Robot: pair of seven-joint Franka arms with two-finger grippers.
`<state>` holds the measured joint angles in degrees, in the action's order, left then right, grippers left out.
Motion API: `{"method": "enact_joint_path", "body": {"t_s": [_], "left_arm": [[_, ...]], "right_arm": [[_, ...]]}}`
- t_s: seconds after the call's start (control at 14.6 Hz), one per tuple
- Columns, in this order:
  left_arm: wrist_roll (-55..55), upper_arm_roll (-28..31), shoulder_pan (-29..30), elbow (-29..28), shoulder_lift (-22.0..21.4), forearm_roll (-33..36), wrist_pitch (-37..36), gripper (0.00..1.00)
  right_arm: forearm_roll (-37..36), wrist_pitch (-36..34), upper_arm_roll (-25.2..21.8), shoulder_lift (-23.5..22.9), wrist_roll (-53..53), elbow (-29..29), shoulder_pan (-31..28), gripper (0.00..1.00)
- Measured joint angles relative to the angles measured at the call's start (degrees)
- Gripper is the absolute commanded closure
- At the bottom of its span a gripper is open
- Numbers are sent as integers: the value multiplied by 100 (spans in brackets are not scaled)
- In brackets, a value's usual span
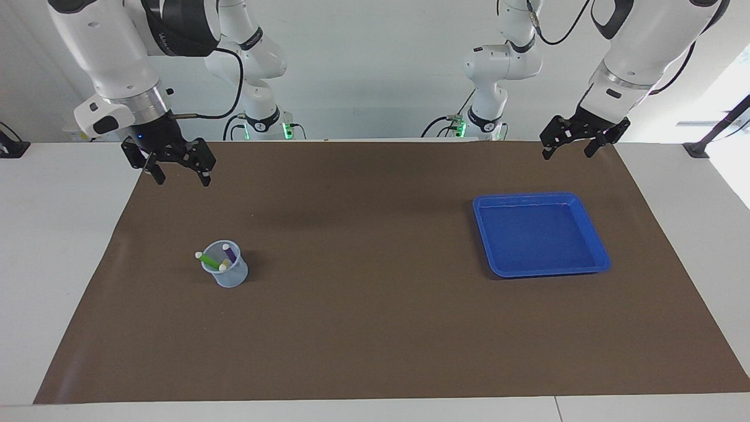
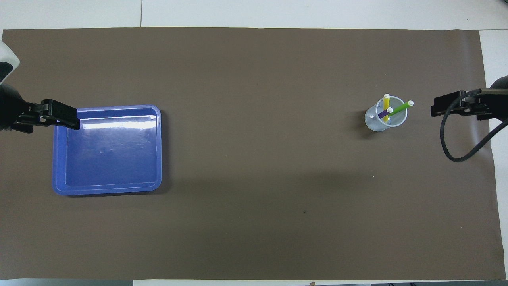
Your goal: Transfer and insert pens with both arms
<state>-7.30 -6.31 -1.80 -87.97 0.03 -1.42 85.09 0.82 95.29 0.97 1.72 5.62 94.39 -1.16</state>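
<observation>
Three pens stand in a clear cup (image 1: 225, 274) (image 2: 377, 123) on the brown mat toward the right arm's end: a green pen (image 1: 207, 259) (image 2: 400, 108) leaning over the rim, a purple pen (image 1: 231, 254) (image 2: 383, 113) and a yellow pen (image 1: 224, 266) (image 2: 386, 102). My right gripper (image 1: 182, 179) (image 2: 435, 109) hangs open and empty, high over the mat's edge, well apart from the cup. My left gripper (image 1: 566, 155) (image 2: 76, 120) hangs open and empty over the mat beside the blue tray (image 1: 542, 272) (image 2: 107, 190).
The blue tray holds nothing. Two smaller white arms (image 1: 495, 70) with green lights stand at the robots' side of the table. A black cable (image 2: 456, 155) loops down from the right wrist. The brown mat (image 1: 375, 328) covers most of the white table.
</observation>
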Motion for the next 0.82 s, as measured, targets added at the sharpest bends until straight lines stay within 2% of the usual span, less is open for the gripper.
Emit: {"method": "enact_joint_path", "body": {"t_s": [0.82], "left_arm": [[0,0,0,0,0,0,-4,0]], "right_arm": [[4,-167,-1,14,0,-6,0,0]]}}
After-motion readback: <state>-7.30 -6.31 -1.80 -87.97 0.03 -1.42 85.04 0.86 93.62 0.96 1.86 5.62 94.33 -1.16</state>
